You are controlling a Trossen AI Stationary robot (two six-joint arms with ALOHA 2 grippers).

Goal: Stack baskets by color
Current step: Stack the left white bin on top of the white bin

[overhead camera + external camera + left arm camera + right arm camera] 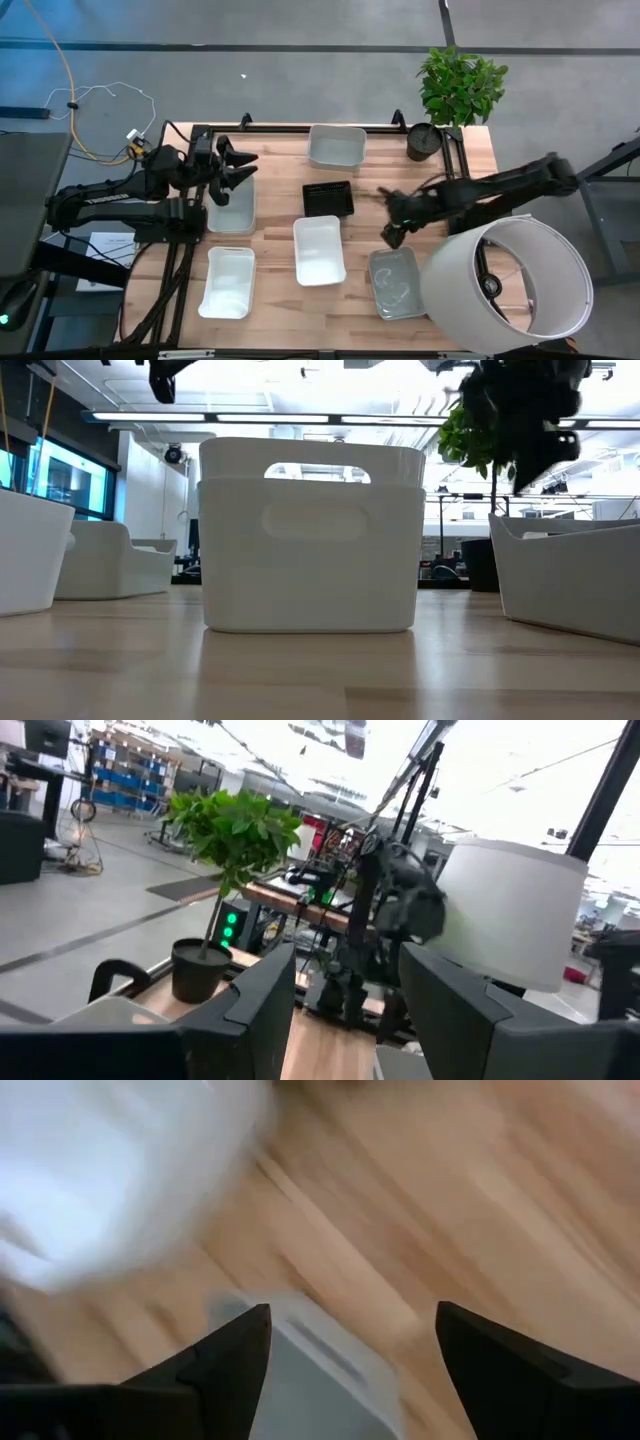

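Several baskets sit on their bases on the wooden table: a grey one (pixel 337 146) at the far middle, a black one (pixel 328 199), a white one (pixel 319 250) in the middle, a white one (pixel 228 282) near left, a translucent grey one (pixel 231 207) at the left and another grey one (pixel 395 282) near right. In the low view the middle white basket (pixel 310 545) shows two rims, one inside the other. My left gripper (pixel 235 170) hangs open above the left grey basket. My right gripper (pixel 393 216) is open above the table, just past the near-right grey basket's far corner (pixel 300 1355).
A big white lampshade (pixel 510 275) lies at the near right corner, close to my right arm. A black pot with a green plant (pixel 424 141) stands at the far right. A black frame (pixel 300 128) runs along the table's far edge.
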